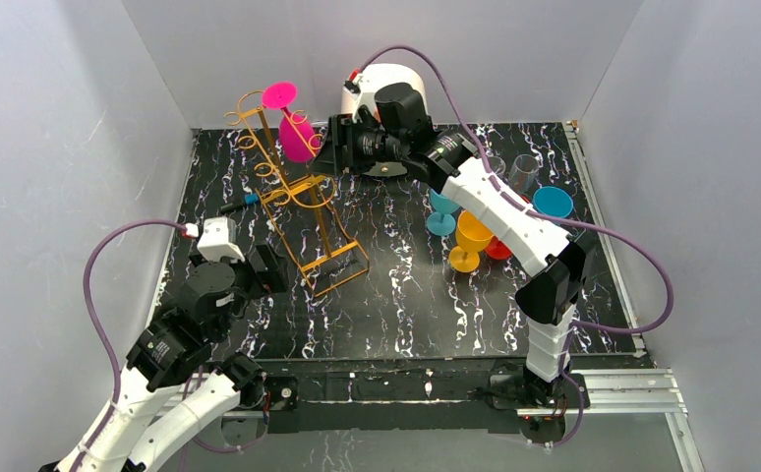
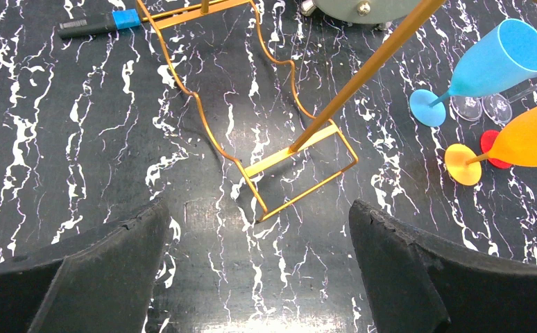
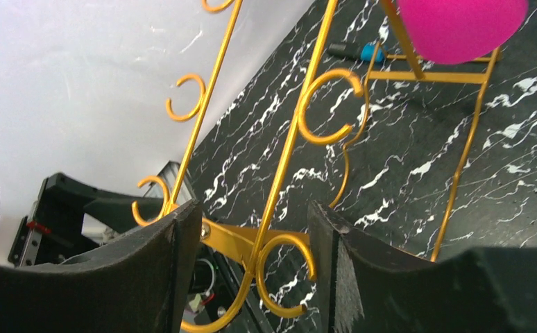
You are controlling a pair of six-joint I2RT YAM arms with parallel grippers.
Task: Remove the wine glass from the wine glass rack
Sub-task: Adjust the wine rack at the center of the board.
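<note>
The wine glass rack [image 1: 303, 211] is a tall orange-gold wire frame that leans over the black marbled table. A pink wine glass [image 1: 296, 138] hangs upside down near the rack's top, its foot [image 1: 279, 94] resting on the rails. My right gripper [image 1: 329, 147] is just right of the bowl. In the right wrist view, the right gripper [image 3: 255, 208] is open, with a rail and a scroll of the rack [image 3: 286, 139] between its fingers and the pink bowl [image 3: 460, 28] above and to the right, outside them. My left gripper [image 2: 259, 263] hangs open over bare table just short of the rack's base [image 2: 290, 156].
A white-and-grey round box [image 1: 386, 88] stands at the back. Blue [image 1: 442, 211], yellow [image 1: 472, 236], red [image 1: 497, 248] and clear [image 1: 524, 169] glasses cluster at the right. A black-and-blue marker [image 1: 244, 204] lies left of the rack. Grey walls close in the table.
</note>
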